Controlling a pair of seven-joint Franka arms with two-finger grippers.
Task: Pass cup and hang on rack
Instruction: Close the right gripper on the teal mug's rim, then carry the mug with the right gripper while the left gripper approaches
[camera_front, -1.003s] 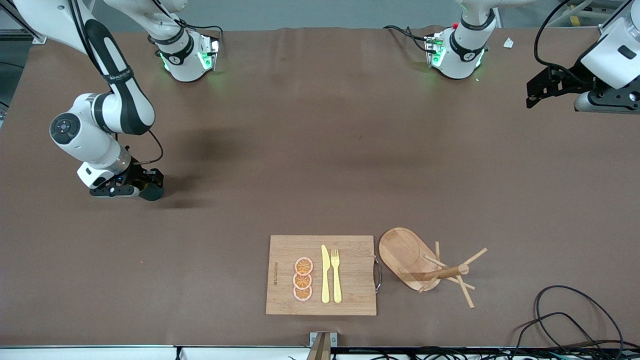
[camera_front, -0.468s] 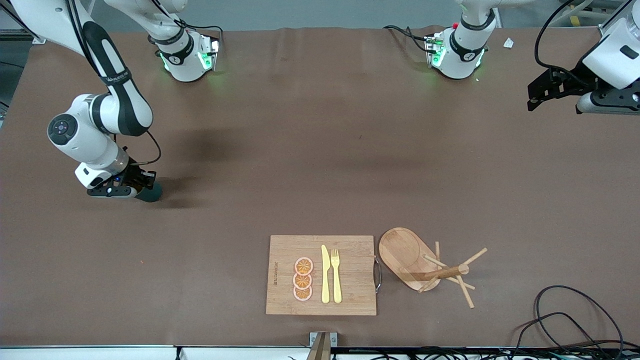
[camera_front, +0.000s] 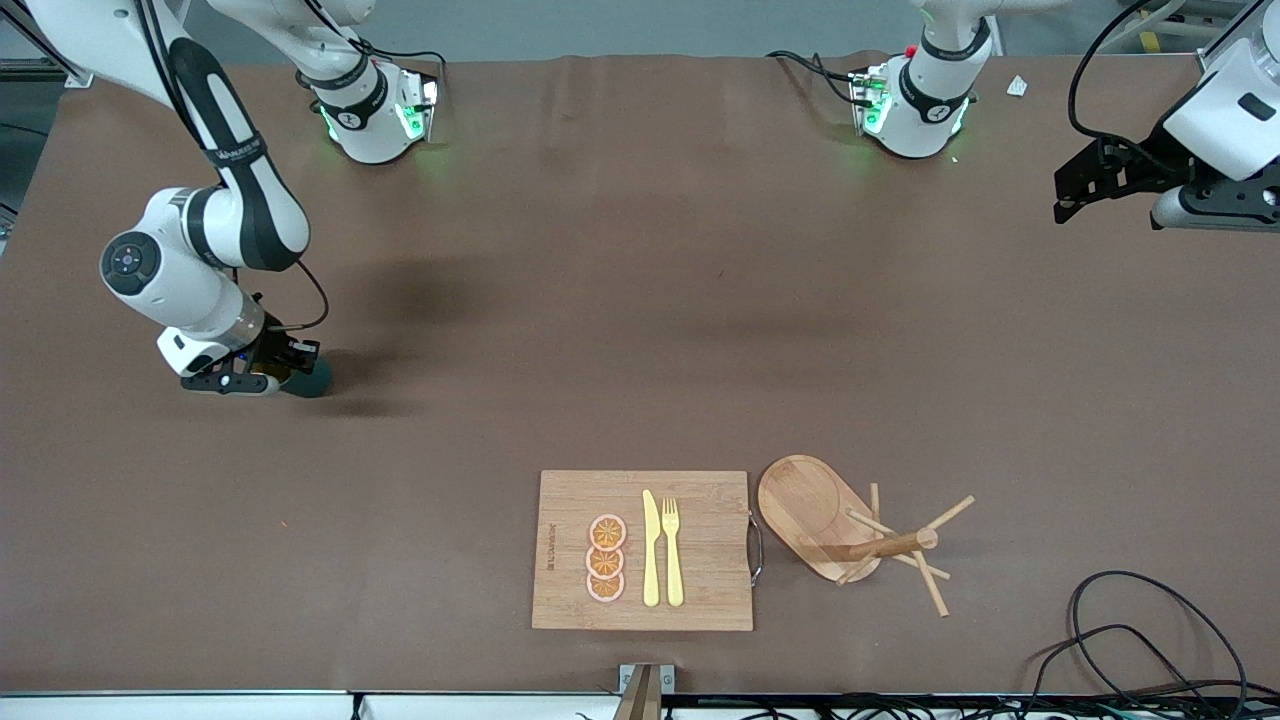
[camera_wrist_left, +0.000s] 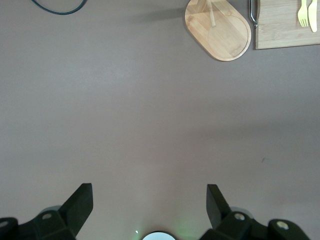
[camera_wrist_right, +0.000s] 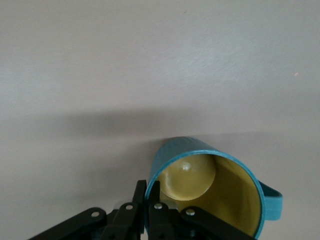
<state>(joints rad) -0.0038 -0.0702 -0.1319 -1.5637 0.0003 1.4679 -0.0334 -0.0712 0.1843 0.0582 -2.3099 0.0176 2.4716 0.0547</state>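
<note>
Right wrist view shows my right gripper (camera_wrist_right: 148, 197) clenched on the cup's (camera_wrist_right: 212, 187) rim at lower centre, so I lift it level toward the waiting, spread-fingered left gripper (camera_wrist_left: 149, 207).

Small cylindrical mug (camera_wrist_right: 212, 192): teal outside and handle, yellow inside; its rim wall sits between the black jaws of the right gripper (camera_wrist_right: 148, 197).
Flat table covering (camera_front: 640, 300): plain brown.
Wooden mug tree with oval base (camera_front: 815, 515): light tan grain.
Rectangular bamboo cutting board (camera_front: 705, 550): light tan.
Three round fruit slices (camera_front: 606, 559): orange, pink-rimmed.
Plastic knife (camera_front: 651, 548) and plastic fork (camera_front: 672, 552): pale yellow.
Left gripper (camera_wrist_left: 150, 210): black.
</note>
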